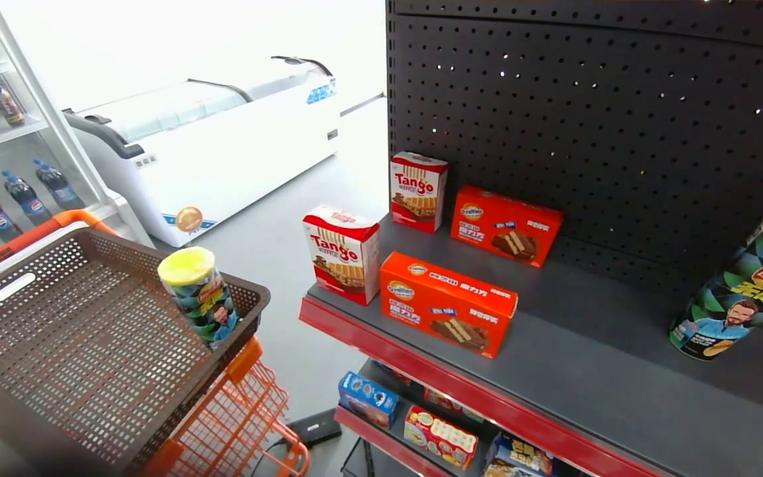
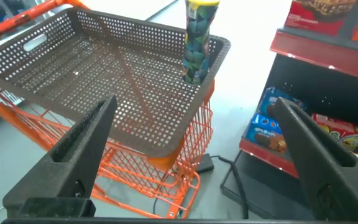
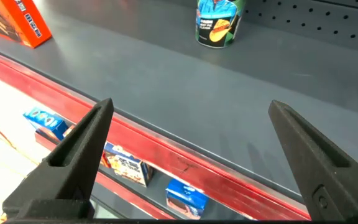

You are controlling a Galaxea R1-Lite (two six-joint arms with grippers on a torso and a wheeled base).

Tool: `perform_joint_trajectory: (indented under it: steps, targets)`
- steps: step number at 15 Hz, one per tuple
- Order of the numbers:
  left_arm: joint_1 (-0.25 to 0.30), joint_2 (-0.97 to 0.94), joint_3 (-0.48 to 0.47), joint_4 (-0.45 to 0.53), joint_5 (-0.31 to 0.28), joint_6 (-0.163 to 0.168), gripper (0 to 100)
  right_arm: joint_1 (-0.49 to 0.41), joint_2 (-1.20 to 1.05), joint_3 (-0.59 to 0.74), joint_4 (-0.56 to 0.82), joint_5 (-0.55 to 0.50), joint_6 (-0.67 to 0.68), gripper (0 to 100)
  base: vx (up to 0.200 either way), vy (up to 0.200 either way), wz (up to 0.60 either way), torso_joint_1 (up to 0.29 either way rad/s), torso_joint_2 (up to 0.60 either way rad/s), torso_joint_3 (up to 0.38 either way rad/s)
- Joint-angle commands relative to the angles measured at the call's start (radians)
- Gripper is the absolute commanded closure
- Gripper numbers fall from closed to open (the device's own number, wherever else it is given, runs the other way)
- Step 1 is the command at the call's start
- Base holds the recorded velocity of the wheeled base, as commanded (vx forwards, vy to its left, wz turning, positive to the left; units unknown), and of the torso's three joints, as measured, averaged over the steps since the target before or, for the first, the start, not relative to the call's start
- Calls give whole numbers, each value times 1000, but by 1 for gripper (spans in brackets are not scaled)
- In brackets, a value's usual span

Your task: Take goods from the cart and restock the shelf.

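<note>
I see a can (image 1: 197, 291) in the basket's (image 1: 77, 331) right corner and a second can (image 1: 742, 291) on the shelf (image 1: 607, 377). My left gripper (image 2: 192, 104) and right gripper (image 3: 189, 107) are spread wide, holding nothing.

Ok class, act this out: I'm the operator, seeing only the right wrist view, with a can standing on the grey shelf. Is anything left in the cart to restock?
Observer: Yes. One can stands upright in the brown basket, at the corner nearest the shelf.
Operator: Is the left arm on it?
Observer: No. The left jaws stand wide open, empty, facing the basket and apart from that can.
Operator: What else stands on the shelf?
Observer: At its left end, a red-and-white box at the front edge and another behind it by the pegboard.
</note>
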Motion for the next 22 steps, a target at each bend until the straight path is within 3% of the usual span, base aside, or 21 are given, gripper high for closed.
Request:
perform_joint_trajectory:
  steps: [1, 4, 5, 6, 9, 12, 14, 15, 16, 17, 18, 21, 22]
  targets:
    - [-1, 290, -191, 47, 22, 5, 0, 0, 1, 0, -1, 0, 0, 0, 0, 0, 0, 0, 0, 0]
    - [-12, 534, -265, -17, 20, -3, 0, 0, 1, 0, -1, 0, 0, 0, 0, 0, 0, 0, 0, 0]
    - [-10, 676, -263, -104, 16, -5, 0, 0, 1, 0, 1, 0, 0, 0, 0, 0, 0, 0, 0, 0]
    - [7, 741, -263, -132, 6, -3, 0, 0, 1, 0, 1, 0, 0, 0, 0, 0, 0, 0, 0, 0]
    - [8, 909, -248, -232, -73, -3, 0, 0, 1, 0, -1, 0, 0, 0, 0, 0, 0, 0, 0, 0]
    - [20, 1230, -176, -637, -103, 8, 0, 0, 1, 0, -1, 0, 0, 0, 0, 0, 0, 0, 0, 0]
    - [27, 1267, -174, -677, -101, 8, 0, 0, 1, 0, 1, 0, 0, 0, 0, 0, 0, 0, 0, 0]
    - [57, 1446, -167, -942, -101, 32, 0, 0, 1, 0, -1, 0, 0, 0, 0, 0, 0, 0, 0, 0]
    - [67, 1503, -145, -1010, -100, 60, 0, 0, 1, 0, 1, 0, 0, 0, 0, 0, 0, 0, 0, 0]
    - [97, 1592, -134, -1143, -101, 109, 0, 0, 1, 0, -1, 0, 0, 0, 0, 0, 0, 0, 0, 0]
    - [106, 1696, -130, -1281, -103, 130, 0, 0, 1, 0, -1, 0, 0, 0, 0, 0, 0, 0, 0, 0]
    - [102, 1877, -176, -1467, -104, 123, 0, 0, 1, 0, -1, 0, 0, 0, 0, 0, 0, 0, 0, 0]
    - [100, 1922, -216, -1487, -106, 123, 0, 0, 1, 0, -1, 0, 0, 0, 0, 0, 0, 0, 0, 0]
